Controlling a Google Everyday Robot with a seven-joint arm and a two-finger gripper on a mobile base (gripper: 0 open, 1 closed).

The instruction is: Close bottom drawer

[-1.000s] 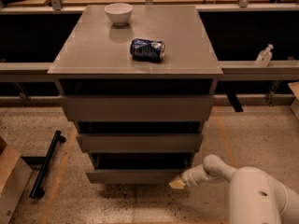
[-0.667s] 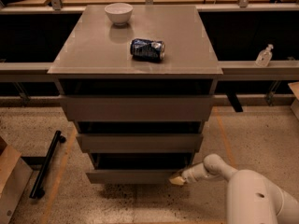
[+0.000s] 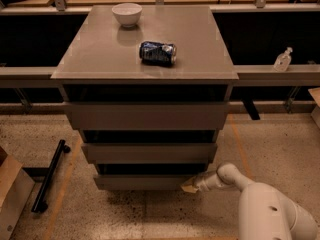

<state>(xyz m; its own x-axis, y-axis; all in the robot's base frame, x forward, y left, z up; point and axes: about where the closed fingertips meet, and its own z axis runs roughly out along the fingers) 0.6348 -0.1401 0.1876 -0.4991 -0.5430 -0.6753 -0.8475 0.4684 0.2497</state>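
Bottom drawer (image 3: 145, 182) sits lowest beneath the desk's (image 3: 100, 59) front edge, its panel standing out a little. Gripper (image 3: 190, 186) is at that panel's right end, below the desk's front-right corner, seemingly touching it; open or closed, can't tell. Arm (image 3: 235, 176) reaches in low from the right, slanting down.

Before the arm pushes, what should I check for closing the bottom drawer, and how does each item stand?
1. Hand at the right end of the bottom drawer front: ok.
2. Hand touching the panel: cannot tell.
3. Drawer flush with the cabinet: cannot tell.
4. Black bar on the floor lies apart from the drawer: ok.
5. Crushed can lies away from the edges of the cabinet top: ok.
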